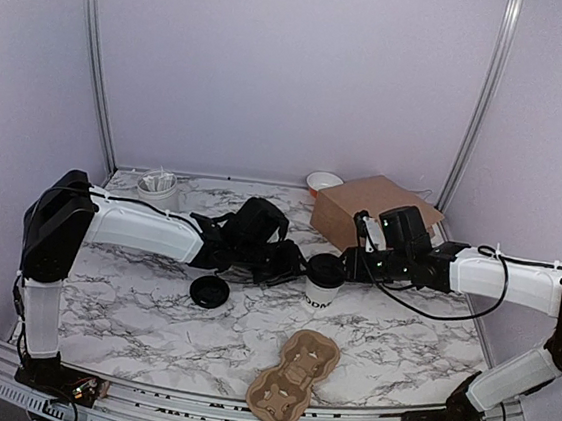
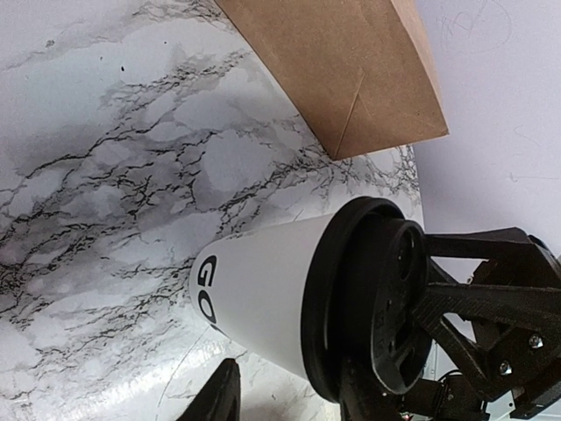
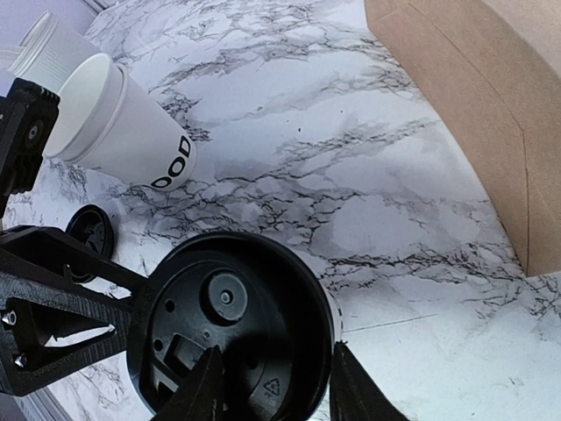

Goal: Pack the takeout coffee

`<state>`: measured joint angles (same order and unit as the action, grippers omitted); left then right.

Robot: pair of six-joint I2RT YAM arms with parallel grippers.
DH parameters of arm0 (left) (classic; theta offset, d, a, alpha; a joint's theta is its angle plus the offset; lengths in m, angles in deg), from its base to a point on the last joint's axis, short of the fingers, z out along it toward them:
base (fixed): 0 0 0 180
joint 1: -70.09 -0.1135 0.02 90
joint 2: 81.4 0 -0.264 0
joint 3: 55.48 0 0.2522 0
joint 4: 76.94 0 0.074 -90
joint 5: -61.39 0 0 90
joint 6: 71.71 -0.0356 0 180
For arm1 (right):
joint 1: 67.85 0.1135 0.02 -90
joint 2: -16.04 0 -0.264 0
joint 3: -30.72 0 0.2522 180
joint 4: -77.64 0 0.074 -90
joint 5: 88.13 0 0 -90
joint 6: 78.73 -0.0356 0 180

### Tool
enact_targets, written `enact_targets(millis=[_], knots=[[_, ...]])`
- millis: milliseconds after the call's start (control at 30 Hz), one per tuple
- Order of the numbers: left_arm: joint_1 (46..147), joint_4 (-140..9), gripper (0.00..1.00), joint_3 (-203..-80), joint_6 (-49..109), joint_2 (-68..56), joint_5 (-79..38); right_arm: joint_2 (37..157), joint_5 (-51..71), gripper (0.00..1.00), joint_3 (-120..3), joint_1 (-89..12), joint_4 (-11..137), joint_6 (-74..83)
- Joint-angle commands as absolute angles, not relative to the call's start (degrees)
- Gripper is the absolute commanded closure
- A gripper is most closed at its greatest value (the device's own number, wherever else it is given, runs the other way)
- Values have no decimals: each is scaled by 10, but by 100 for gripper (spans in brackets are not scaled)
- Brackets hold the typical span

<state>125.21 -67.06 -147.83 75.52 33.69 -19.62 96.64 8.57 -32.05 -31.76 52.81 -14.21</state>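
Where the two arms meet near mid-table, the takeout coffee [image 1: 322,285] stands upright on the marble-patterned tabletop [image 1: 149,322], just in front of the brown paper bag [image 1: 366,211]. Cup: small, white, smooth matte paper, tapering toward the base. Bold black lettering [image 2: 207,285] runs round the lower wall, only partly readable. Its lid [image 3: 232,320]: round black plastic, slightly glossy, with a raised rim and a sunken centre carrying a small boss, moulded marks and a recycling triangle. Left gripper [image 2: 289,384] sits at the cup's left side, rolled so that one finger lies by the lid rim and the other lower along the wall. Its fingers are apart, and contact with the cup cannot be told. Right gripper [image 3: 276,353] comes at the lid from the right, black fingers apart and flanking the lid's near edge; whether they clamp it cannot be told. Both grippers are black frames with open triangular webbing. Bag: kraft brown, boxy, crisp folds. A loose black lid [image 1: 210,291] lies flat on the marble to the left of the coffee. The right wrist view shows a second white cup [image 3: 123,136] beyond it, lettered in black. A tan moulded-pulp carrier [image 1: 294,378], lumpy and hollowed, lies near the front edge. At the back, a white canister of sticks [image 1: 158,188] and an orange bowl [image 1: 321,182] with a white inside.
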Motion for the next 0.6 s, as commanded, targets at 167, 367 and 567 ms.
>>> enact_targets(millis=[167, 367, 567], knots=[[1281, -545, 61, -1436, 717, 422, -255, 982, 105, 62, -302, -306, 500, -146], [1287, -529, 64, -1433, 706, 434, -268, 980, 105, 62, -297, -299, 511, -154], [1293, -517, 68, -1431, 699, 447, -270, 984, 105, 62, -300, -292, 519, -161]])
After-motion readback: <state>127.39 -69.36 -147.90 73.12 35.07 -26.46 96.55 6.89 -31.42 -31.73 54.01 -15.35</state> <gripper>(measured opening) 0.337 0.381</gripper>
